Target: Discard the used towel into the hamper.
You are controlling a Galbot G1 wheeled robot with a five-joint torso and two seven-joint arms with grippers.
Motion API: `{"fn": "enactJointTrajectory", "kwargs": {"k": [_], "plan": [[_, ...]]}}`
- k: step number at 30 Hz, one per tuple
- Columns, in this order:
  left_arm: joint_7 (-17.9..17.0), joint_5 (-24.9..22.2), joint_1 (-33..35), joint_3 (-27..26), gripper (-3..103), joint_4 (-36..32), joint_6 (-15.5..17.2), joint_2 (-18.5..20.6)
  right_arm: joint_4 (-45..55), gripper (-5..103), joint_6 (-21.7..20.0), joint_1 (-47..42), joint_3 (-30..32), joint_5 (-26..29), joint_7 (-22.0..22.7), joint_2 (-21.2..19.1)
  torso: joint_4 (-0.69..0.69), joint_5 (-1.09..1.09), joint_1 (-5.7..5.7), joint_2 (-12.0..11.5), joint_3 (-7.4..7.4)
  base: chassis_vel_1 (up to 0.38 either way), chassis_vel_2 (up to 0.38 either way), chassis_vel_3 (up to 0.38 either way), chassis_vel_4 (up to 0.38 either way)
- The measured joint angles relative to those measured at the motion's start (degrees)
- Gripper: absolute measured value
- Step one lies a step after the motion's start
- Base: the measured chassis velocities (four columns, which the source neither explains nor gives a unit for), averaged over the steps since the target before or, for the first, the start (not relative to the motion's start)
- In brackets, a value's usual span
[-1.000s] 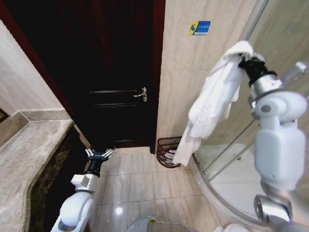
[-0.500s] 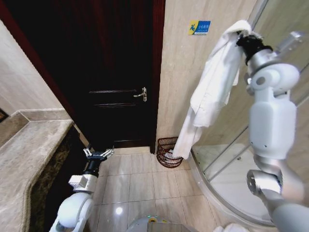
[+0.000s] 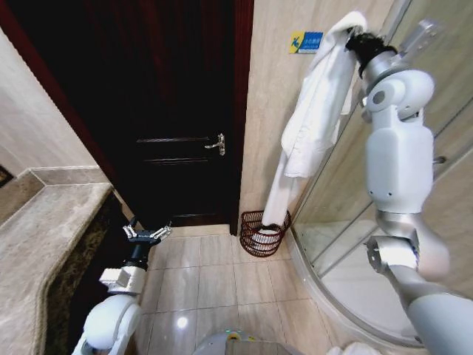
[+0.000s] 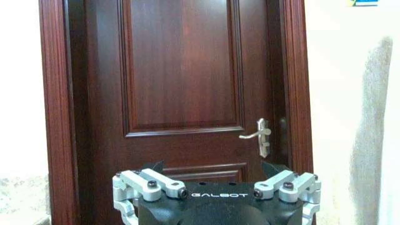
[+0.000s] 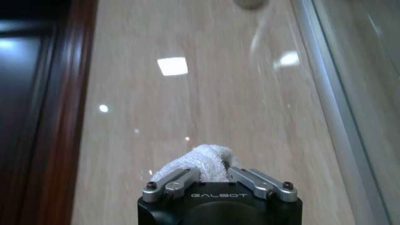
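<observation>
Right tool (image 5: 212,180) raised high, clamped on long white terry towel (image 3: 310,126); towel's lower end hangs into dark red-brown wire hamper (image 3: 259,235). Left tool (image 3: 145,233) low, fingers spread wide.

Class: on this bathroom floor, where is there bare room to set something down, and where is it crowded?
Bare tiles lie between the dark door, the counter and the shower's curved edge. The corner is crowded: the hamper stands there, with the towel hanging into it from the right gripper.
</observation>
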Motion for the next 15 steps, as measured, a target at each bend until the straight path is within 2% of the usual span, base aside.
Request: {"fn": "enactJointTrajectory", "kwargs": {"k": [8,15], "plan": [[0.02,0.18,0.19,0.72,100,-0.18,-0.13,-0.48,-1.53,3,0.98,-4.13,-0.15,-1.94,-1.31,0.88,0.02,0.01,0.01,0.00,0.01,0.000,0.000,0.000,0.000],[0.09,0.29,0.26,0.70,100,0.19,-0.74,-0.65,-1.12,3,0.95,-4.02,-0.38,-2.09,-1.25,0.72,0.02,-0.02,0.01,0.00,0.00,0.000,0.000,0.000,0.000]]}}
